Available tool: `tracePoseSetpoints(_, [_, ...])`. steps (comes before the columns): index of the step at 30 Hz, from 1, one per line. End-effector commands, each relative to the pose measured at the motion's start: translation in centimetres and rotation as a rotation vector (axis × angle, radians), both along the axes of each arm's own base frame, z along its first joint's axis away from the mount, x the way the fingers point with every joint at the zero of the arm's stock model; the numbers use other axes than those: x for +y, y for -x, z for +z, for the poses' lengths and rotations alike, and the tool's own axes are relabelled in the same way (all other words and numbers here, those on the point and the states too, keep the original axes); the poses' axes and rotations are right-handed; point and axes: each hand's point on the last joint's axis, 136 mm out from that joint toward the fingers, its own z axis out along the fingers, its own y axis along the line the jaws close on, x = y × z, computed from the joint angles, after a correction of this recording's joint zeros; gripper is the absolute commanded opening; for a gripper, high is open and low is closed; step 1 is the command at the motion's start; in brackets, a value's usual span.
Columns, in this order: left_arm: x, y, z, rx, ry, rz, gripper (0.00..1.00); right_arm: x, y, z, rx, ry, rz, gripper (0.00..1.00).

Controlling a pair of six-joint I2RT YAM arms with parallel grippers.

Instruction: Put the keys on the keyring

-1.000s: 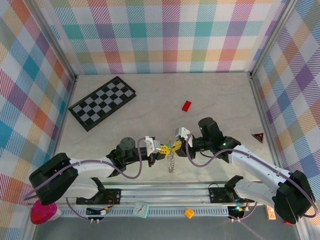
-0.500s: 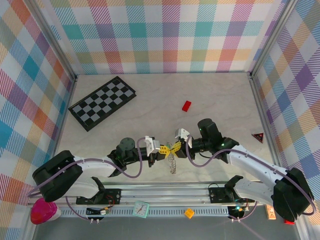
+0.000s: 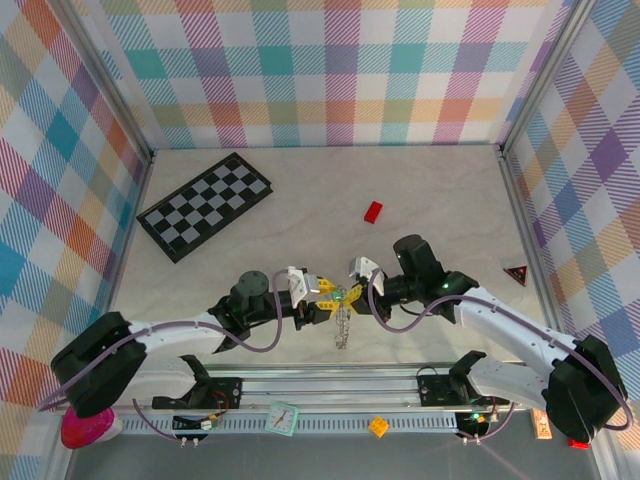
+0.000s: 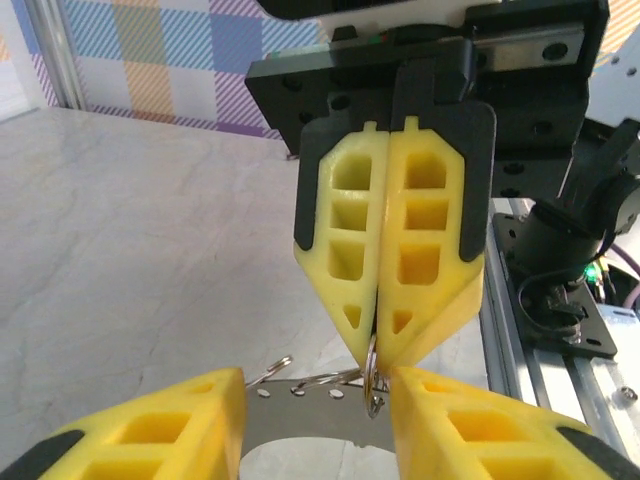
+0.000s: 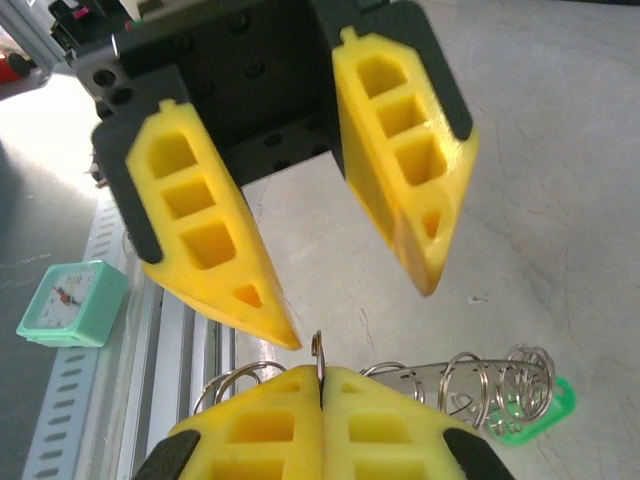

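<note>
Near the front edge of the table (image 3: 300, 180), the right gripper (image 4: 375, 355) is pinching a loop of the keyring (image 5: 470, 385), fingers pressing together; the left gripper (image 5: 360, 315) is facing it, fingers standing apart. Farther back, a red block (image 3: 373, 211) and chequerboard (image 3: 205, 205) are lying.

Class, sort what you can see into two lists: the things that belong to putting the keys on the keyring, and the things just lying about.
Belongs to the job:
keyring, pinched in the shut right gripper
green-headed key
left gripper, open

Just lying about:
chequerboard
red block
teal clock
red triangle
</note>
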Motion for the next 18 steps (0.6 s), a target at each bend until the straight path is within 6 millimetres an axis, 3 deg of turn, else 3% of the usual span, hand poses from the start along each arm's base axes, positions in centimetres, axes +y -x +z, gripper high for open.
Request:
tracePoseSetpoints(1, [0.7, -0.4, -0.2, -0.021, -0.106, 0.024, 0.46, 0.2, 0.1, 1.4, -0.067, 0.025, 0.043, 0.00])
tracePoseSetpoints(8, [1.8, -0.4, -0.3, -0.029, -0.220, 0.044, 0.49, 0.7, 0.1, 1.6, -0.112, 0.116, 0.078, 0.00])
tracePoseSetpoints(18, [1.4, 0.1, 0.2, -0.009, -0.204, 0.007, 0.45, 1.8, 0.4, 2.3, -0.139, 0.155, 0.138, 0.00])
